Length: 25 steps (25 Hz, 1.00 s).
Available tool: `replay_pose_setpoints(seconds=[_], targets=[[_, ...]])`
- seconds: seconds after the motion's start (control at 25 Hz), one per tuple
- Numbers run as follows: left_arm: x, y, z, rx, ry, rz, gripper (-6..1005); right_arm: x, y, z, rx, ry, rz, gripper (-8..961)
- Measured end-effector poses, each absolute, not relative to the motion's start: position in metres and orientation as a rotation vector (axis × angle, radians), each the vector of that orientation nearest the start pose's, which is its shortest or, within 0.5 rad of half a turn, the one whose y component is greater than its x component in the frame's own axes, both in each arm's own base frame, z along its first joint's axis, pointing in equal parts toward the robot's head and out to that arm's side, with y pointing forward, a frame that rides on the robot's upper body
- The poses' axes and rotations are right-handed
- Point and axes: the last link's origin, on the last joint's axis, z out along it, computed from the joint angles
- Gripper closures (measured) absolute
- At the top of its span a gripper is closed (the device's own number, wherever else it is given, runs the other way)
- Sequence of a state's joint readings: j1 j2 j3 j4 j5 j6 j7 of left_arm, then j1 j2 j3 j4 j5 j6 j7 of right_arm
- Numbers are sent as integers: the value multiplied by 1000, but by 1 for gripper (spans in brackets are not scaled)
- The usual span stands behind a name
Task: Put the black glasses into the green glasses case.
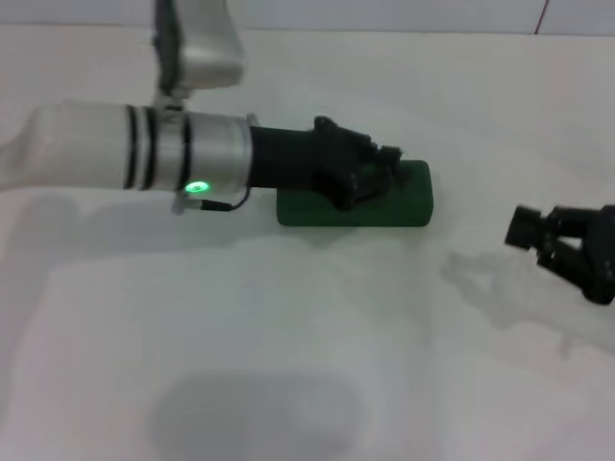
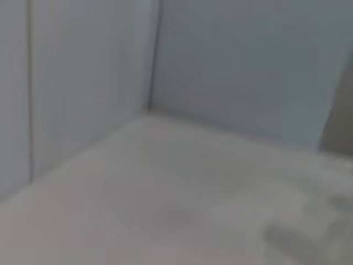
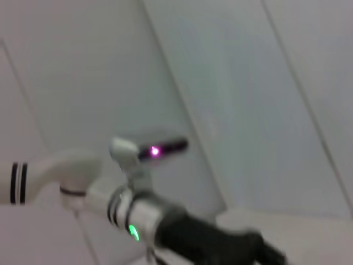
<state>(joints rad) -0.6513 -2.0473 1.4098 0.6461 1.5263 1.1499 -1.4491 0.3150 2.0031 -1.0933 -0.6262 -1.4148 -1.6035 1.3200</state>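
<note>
Head view: our left claw (image 1: 370, 173) over green glasses case (image 1: 413, 204), grip state unclear; glasses unseen, presumably light, fragile.

No legible text, label or number anywhere.

**Pale tabletop, panelled walls**

I see a broad off-white table (image 1: 288, 365) filling my head view, lit evenly, with soft grey shadows lying on it. Along its far edge runs a pale wall (image 1: 384, 14) with a thin dark seam. My left wrist view shows light blue-grey wall panels (image 2: 237, 66) meeting at a corner.
</note>
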Motion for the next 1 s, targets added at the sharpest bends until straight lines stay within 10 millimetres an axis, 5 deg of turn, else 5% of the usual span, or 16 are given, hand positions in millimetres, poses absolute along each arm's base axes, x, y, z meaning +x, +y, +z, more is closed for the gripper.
replay_pose_setpoints(seconds=[0.28,0.44,0.72,0.92,1.0], targets=[[-188,319,1,-2856,-246,-1061,753,254,278,7,-2707,503,1137,728],[-212,291,33,-2827,-193,-1236,567,236,279,6,-2745,437,1241,556],[-238,266,41,-2829,-191,-1261,333,208,287,2,-2820,318,1327,299],[-253,260,33,-2830,-273,-1227,333,190,292,-6,-2905,238,1322,80],[-255,258,31,-2838,-277,-1217,332,188,292,-8,-2917,232,1325,78]])
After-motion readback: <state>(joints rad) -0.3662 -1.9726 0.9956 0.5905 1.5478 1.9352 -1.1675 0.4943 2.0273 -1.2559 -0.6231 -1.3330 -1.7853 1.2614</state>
